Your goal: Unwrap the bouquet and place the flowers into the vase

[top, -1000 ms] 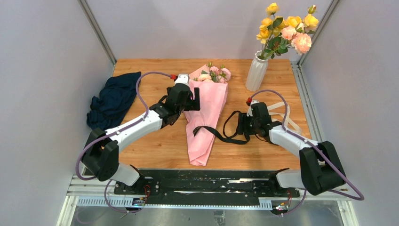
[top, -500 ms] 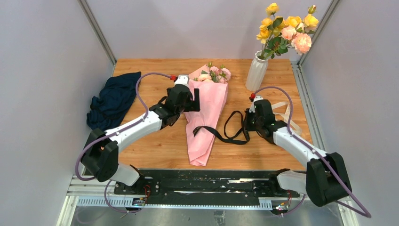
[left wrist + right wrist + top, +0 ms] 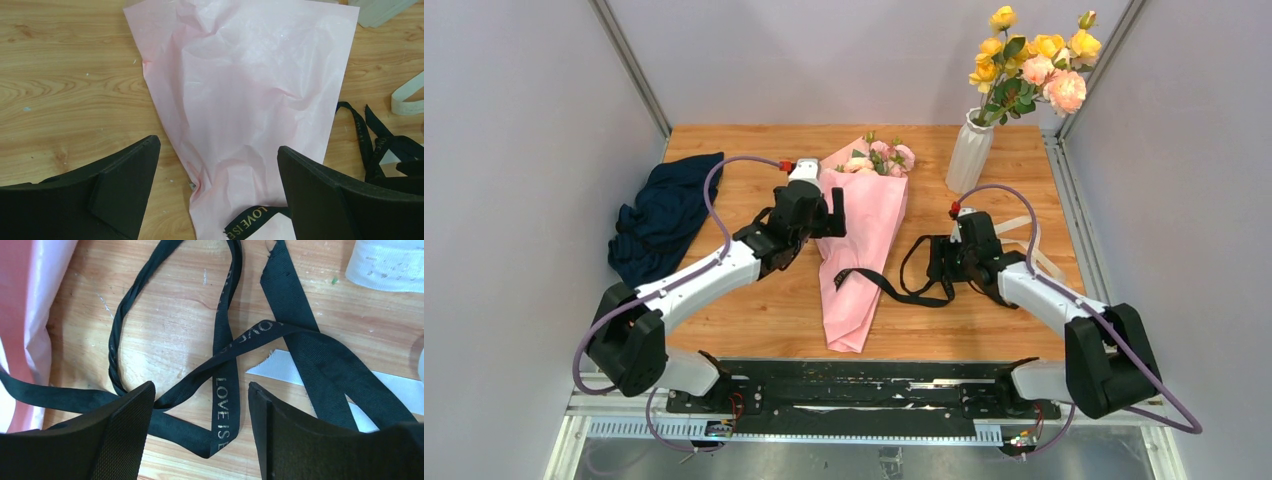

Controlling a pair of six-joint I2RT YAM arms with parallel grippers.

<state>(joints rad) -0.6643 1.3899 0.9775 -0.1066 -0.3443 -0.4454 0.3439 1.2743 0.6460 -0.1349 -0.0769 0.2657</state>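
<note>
- bouquet [image 3: 864, 235]: lies flat on the table [image 3: 754, 310], mid-width, narrow end toward the arms, wide end toward the back.
- flowers [image 3: 879, 157]: poke out of the pink paper at the far end, near the vase [image 3: 970, 152] but apart from it.
- vase: stands upright at back right, holding yellow and peach roses [image 3: 1034, 60].
- left gripper [image 3: 216, 150]: spread wide just above the paper cone's left half, gripping nothing.
- right gripper [image 3: 200, 387]: parted, low over the table right of the cone, with loops of black ribbon [image 3: 220, 365] lying loose between the fingers, not pinched.
- black ribbon: runs from the cone's narrow part out to the right; hard to say whether knotted there.
- white ribbon [image 3: 1039, 245]: lies by the right arm.
- dark cloth [image 3: 664, 215]: crumpled at the left edge.
</note>
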